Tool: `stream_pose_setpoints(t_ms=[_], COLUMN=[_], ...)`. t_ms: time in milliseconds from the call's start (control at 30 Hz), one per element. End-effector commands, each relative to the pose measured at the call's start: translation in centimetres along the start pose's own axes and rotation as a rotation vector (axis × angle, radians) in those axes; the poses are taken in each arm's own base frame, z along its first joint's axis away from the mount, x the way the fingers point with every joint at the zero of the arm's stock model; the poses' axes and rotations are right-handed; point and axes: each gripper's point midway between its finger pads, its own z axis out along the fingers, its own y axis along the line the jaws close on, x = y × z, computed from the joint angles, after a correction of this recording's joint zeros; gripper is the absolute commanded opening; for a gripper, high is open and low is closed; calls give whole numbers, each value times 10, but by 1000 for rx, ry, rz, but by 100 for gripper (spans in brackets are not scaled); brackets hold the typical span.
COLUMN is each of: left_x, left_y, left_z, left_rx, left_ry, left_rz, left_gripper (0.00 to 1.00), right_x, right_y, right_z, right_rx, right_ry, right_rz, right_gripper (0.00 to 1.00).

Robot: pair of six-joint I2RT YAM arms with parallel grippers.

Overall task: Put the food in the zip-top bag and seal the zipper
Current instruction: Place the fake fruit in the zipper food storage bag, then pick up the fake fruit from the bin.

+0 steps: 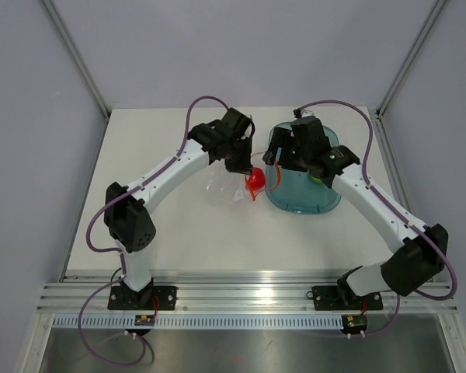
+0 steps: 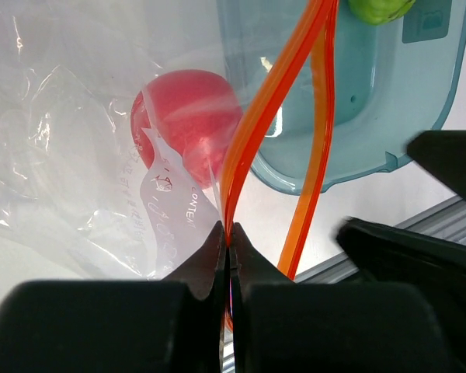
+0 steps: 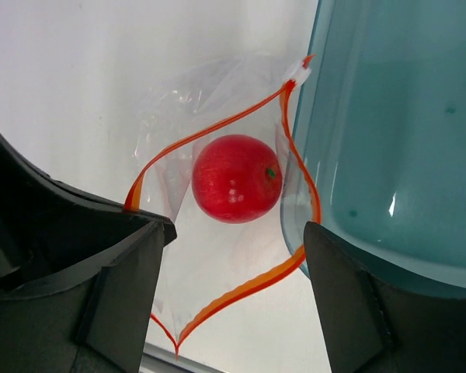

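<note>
Worktop: one matte, off-white worktop (image 1: pixel 179 241) carries everything.
Arms: two jointed arms, white links with black joints, reach in from the near edge and meet over the middle.
Tray: one translucent teal plastic tray (image 1: pixel 295 203), a smooth, glossy oval with a raised rim, sits right of centre.
Zip-top bag: one clear, crinkly film bag (image 1: pixel 221 186) lies on the worktop just left of the tray. It is creased and shiny, and a white printed patch shows in the left wrist view.
Left pincer: the left pincer (image 2: pixel 229 233) has its black fingers together, clamped on one orange-red strip at the bag's mouth.
Right pincer: the right pincer (image 3: pixel 237 227) stands with its fingers wide apart above the bag's mouth. Nothing is gripped between them.
Zipper: the zipper (image 3: pixel 217 299) is a thin orange-red band. Its two strips are parted into a pointed loop, so the mouth gapes, and one strip runs along the tray's rim.
Red fruit: one small, round, glossy red fruit (image 3: pixel 235 179) with a tiny green stem spot lies inside the bag, just behind the open mouth.
Green apple: one lime-green apple (image 2: pixel 377 8) shows only partly at the top edge of the left wrist view, lying in the tray.
</note>
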Motion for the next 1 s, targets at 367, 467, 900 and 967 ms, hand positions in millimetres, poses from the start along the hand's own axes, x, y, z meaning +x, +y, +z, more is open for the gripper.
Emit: stream_pose_setpoints(t_ms=[367, 467, 900, 967], left_x=[-10, -10, -8, -7], left_y=[-2, -2, -4, -3], left_z=[-5, -5, -4, -4], left_rx=[-6, -2, 13, 8], left_ry=[-50, -50, -41, -39], left_rz=[18, 16, 17, 16], left_gripper=[0, 0, 0, 0], right_x=[5, 5, -20, -19], right_y=[-176, -188, -218, -221], right_z=[-1, 11, 71, 80], right_rx=[504, 530, 647, 647], right_ry=[48, 59, 106, 118], right_rz=[-2, 3, -61, -60], right_gripper=[91, 91, 92, 92])
